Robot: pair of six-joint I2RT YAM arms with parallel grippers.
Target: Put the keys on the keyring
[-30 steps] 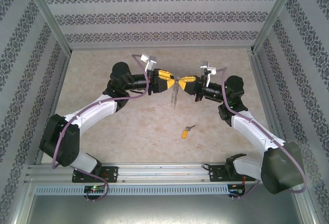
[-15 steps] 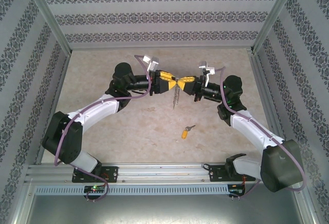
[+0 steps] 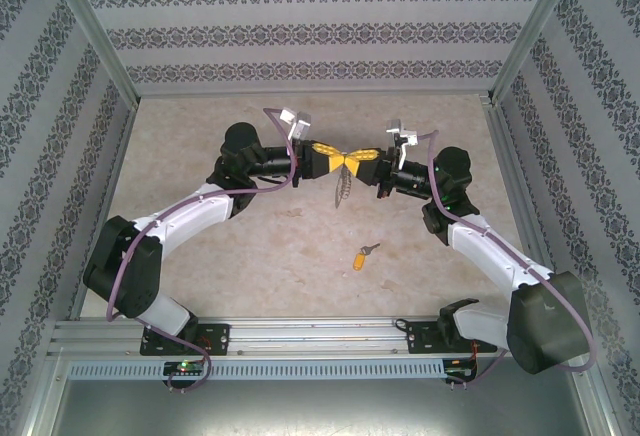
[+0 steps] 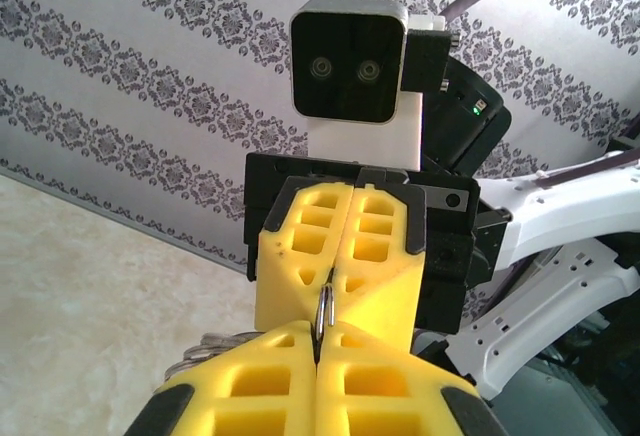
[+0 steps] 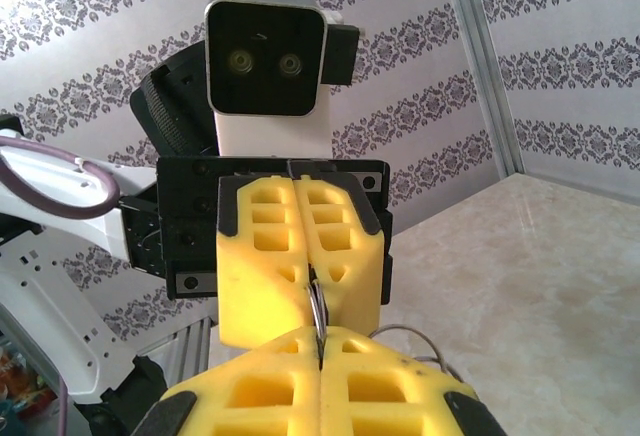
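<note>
Both arms are meeting tip to tip over the far middle of the table point(image 3: 250, 246), and the step in hand looks like securing the keyring, not yet threading. The left gripper point(image 3: 335, 159) is pressing its yellow fingers together on the thin dark wire of the keyring point(image 3: 343, 184), and the right gripper point(image 3: 357, 157) is doing the same from the opposite side. In both wrist views the wire is showing in the seam where the two pairs of fingertips are facing each other. The ring is hanging in the air between them, its silvery chain fringe dangling below, clear of the table.

The key point(image 3: 365, 255) is lying flat on the table, nearer than the ring and a little to the right, well apart from both grippers, its yellow head pointing near-left and its blade far-right.

Judging from this, the key is not yet on the ring. The next move is probably calling for the right gripper to open briefly and close on the ring again while the left is holding the ring steady.
</note>
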